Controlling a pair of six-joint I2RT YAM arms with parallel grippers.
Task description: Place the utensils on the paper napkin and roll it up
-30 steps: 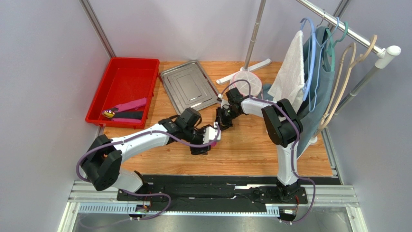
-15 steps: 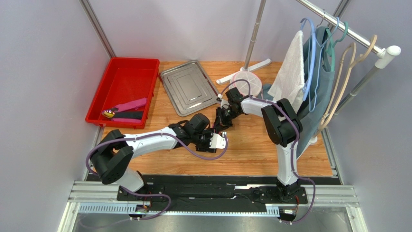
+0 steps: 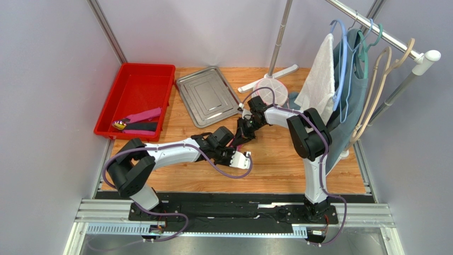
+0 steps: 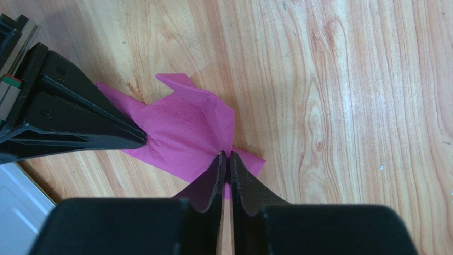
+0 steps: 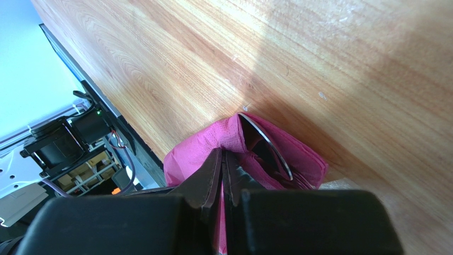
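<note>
The paper napkin (image 4: 183, 130), a crumpled magenta sheet, lies on the wooden table between both grippers. My left gripper (image 4: 226, 155) is shut on the napkin's near edge, pink paper showing between its tips. My right gripper (image 5: 222, 152) is shut on a fold of the napkin (image 5: 234, 135). Its black fingers (image 4: 80, 119) reach in from the left in the left wrist view. A shiny curved utensil (image 5: 266, 144) sits inside the folded napkin, and darker utensil parts lie deeper in the fold. From above, the left gripper (image 3: 235, 152) and right gripper (image 3: 243, 133) almost meet and hide the napkin.
A red bin (image 3: 139, 79) at the back left holds pink and black items. A steel tray (image 3: 206, 95) lies beside it. A white stand base (image 3: 268, 82) and a rack with a white towel (image 3: 320, 74) and hangers occupy the back right.
My left arm swung right, bringing its gripper closer to the right gripper, and its jaws closed on the napkin's edge. The right gripper stayed in place, still shut.
</note>
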